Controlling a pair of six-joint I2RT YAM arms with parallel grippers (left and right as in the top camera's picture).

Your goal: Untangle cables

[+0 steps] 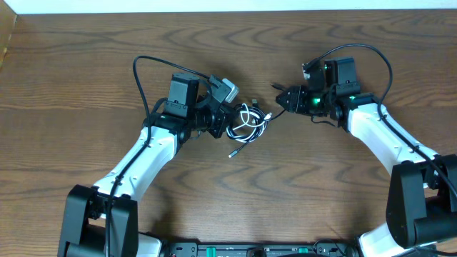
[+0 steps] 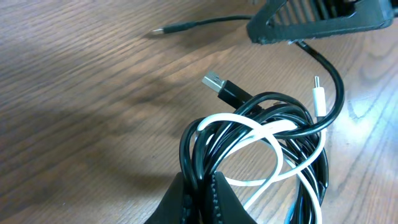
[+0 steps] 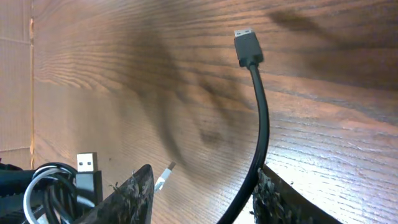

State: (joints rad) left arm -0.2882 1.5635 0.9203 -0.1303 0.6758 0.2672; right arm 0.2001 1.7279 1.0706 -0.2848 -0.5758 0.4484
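A tangled bundle of black and white cables [image 1: 246, 121] hangs above mid-table. My left gripper [image 1: 223, 121] is shut on black strands at the bundle's edge [image 2: 210, 180]. In the left wrist view the black cable [image 2: 249, 106] and white cable [image 2: 249, 127] loop together, with a USB plug [image 2: 214, 82] and a white plug [image 2: 317, 93] sticking out. My right gripper [image 1: 284, 98] stands open around a free black strand [image 3: 264, 124] that leans on its right finger [image 3: 273, 196]. That strand's plug [image 3: 249, 46] points away over the wood.
One loose plug end [image 1: 233, 152] hangs above the wooden table [image 1: 86, 86] just in front of the bundle. A thick black arm wire [image 1: 143, 78] arcs behind the left arm, another [image 1: 382, 61] over the right arm. The table's left edge [image 1: 6, 43] is far off.
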